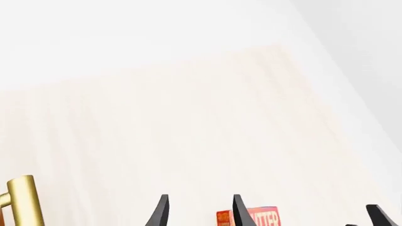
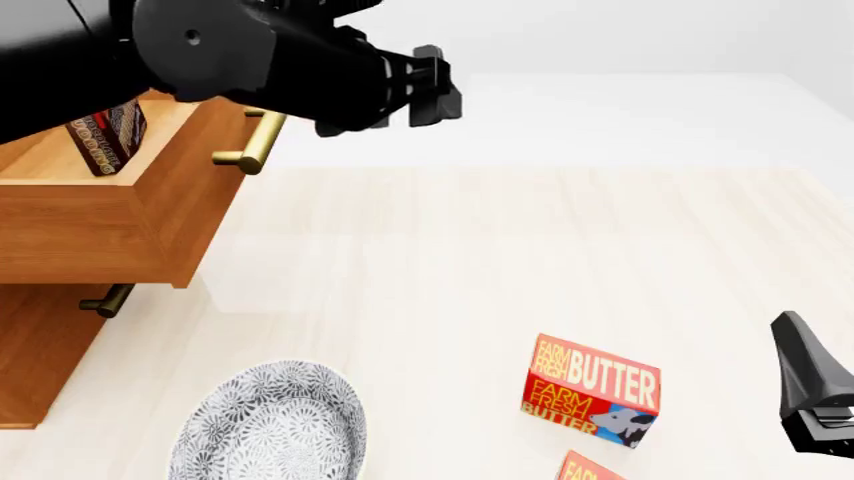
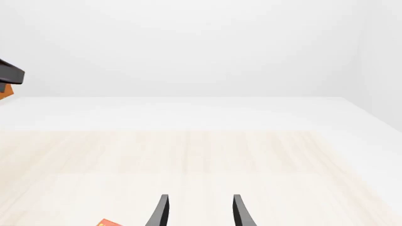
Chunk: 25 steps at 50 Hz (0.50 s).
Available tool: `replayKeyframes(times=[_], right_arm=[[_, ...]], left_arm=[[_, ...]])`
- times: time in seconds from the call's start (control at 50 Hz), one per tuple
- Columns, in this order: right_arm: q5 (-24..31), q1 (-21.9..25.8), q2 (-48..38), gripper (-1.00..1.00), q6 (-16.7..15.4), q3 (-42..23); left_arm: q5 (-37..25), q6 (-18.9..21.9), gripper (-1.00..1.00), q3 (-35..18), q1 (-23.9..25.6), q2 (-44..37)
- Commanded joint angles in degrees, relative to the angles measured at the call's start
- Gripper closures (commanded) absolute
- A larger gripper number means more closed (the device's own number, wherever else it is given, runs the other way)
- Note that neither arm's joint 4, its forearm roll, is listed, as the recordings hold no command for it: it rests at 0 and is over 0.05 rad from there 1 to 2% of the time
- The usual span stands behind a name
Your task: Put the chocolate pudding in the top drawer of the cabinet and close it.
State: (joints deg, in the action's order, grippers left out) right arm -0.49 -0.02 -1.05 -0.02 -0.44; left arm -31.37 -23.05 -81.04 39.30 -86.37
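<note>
Simulated tabletop: blank white backdrop, pale wood table [image 2: 441,260].

Pale wood-grain bench [image 2: 441,260] with lengthwise streaks in the grain, its surface light cream and evenly lit. Beyond its far edge lies a plain white floor [image 2: 641,120], which meets a featureless pale grey-white wall [image 3: 188,42] along a soft horizontal line. Lighting is diffuse and bright, casting only faint shadows on the bench surface.
</note>
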Motion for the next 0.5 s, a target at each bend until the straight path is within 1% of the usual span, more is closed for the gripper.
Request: replayKeyframes(times=[0.02, 0.12, 0.16, 0.3, 0.5], right_arm=[[0.0, 0.0, 0.0, -1.0, 0.0, 0.0], [0.01, 0.0, 0.02, -1.0, -0.02, 0.0], [0.0, 0.01, 0.0, -1.0, 0.01, 0.0], [0.01, -0.01, 0.01, -1.0, 0.01, 0.0], [0.0, 0.0, 0.0, -1.0, 0.02, 0.0]], left_arm=[[0.69, -2.39, -1.0, 2.35, -0.59, -0.21], [0.69, -2.43, -1.0, 2.51, -0.94, -0.15], [0.61, -1.85, -1.0, 2.89, -1.63, -0.06], [1.79, -2.79, -1.0, 4.99, -2.15, 0.37], [2.02, -2.82, -1.0, 5.67, -3.0, 0.62]])
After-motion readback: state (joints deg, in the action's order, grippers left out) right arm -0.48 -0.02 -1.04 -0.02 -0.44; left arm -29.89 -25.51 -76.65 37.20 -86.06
